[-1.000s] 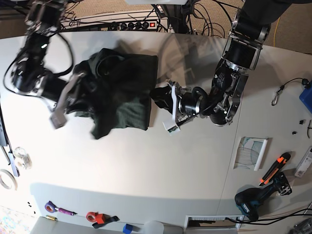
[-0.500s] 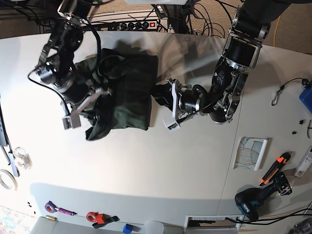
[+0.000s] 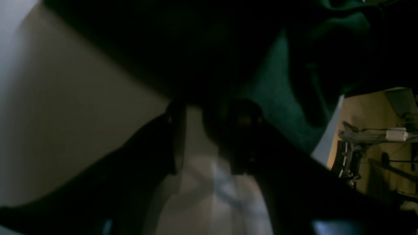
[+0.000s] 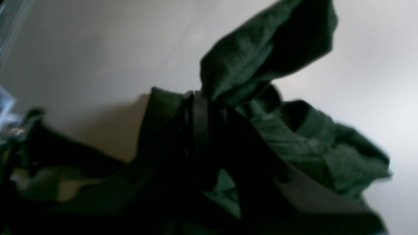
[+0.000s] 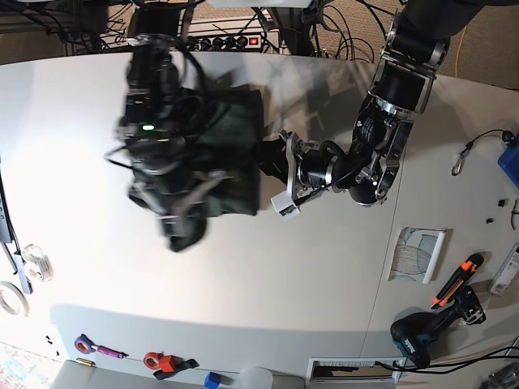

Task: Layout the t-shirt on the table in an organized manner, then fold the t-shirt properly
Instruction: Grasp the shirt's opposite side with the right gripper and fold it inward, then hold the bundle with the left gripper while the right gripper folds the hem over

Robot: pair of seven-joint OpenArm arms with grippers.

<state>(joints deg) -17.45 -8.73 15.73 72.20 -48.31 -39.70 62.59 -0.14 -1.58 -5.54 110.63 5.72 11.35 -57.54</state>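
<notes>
t-shirt: dark green, bunched, on tabletop near the edge by the arm bases | right gripper: arm bent over the heap, claw clamped on a raised fold | left gripper: forearm low, reaching sideways, claw part open beside the t-shirt's side edge

My left wrist view is very dim, nearly black across the top, with one pale patch at lower centre. My right wrist view is soft and out of focus throughout. From above, the worktop is evenly bright, its edges bowed, with motion blur at upper left.
</notes>
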